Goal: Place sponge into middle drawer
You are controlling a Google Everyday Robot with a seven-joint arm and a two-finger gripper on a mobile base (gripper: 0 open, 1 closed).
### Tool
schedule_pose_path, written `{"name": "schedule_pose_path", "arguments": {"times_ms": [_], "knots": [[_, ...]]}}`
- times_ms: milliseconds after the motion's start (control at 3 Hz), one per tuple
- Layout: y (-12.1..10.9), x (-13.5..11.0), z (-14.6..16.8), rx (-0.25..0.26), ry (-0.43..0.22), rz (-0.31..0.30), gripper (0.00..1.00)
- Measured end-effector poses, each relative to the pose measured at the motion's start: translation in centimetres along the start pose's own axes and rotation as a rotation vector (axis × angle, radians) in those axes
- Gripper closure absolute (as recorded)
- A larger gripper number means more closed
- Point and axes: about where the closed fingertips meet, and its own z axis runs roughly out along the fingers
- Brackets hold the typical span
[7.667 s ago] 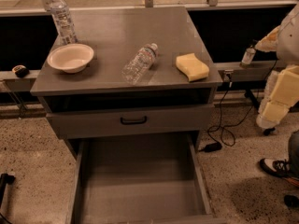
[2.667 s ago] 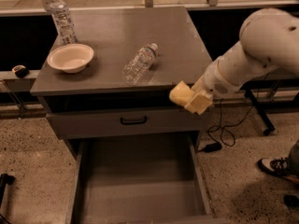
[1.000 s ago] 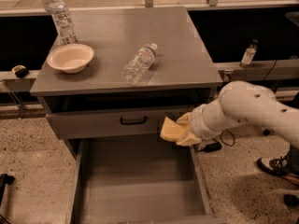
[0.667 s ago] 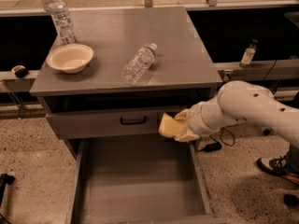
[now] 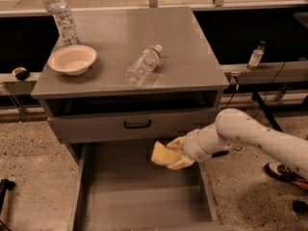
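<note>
**Sponge hangs over the drawer, release still to come**

Nearest me, the middle drawer stands pulled out, its floor bare. Over its rear right part my hand is clamped on the sponge, which I judge to be clear of the floor rather than resting on it. That is my first worry. Foam let go from that height may bounce or roll, and the drawer's right wall is near (the sponge sits closer to that wall than to the left one). It could end up perched on the rim or outside the drawer. The soft block may also cling to the hand's padding and come away late, as the arm pulls back.

Just above the drawer's back end is the closed drawer front with its black handle. If I lift out carelessly, I could knock the arm against it. Farther back and higher than the drawer, the counter carries a lying bottle, a bowl and an upright bottle. All three look out of the arm's way to me.

Just under a second earlier, the sponge hung level with that drawer front. Now it is lower and further left, inside the drawer's opening. The grip looks the same, and the things on the counter have not shifted.
</note>
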Motion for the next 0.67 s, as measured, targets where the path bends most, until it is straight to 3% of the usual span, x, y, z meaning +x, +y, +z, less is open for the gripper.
{"name": "schedule_pose_path", "arguments": {"times_ms": [333, 667], "knots": [[4.01, 2.95, 6.52, -0.057, -0.075, -0.038, 1.0], [4.0, 2.96, 6.53, -0.056, -0.075, -0.038, 1.0]]}}
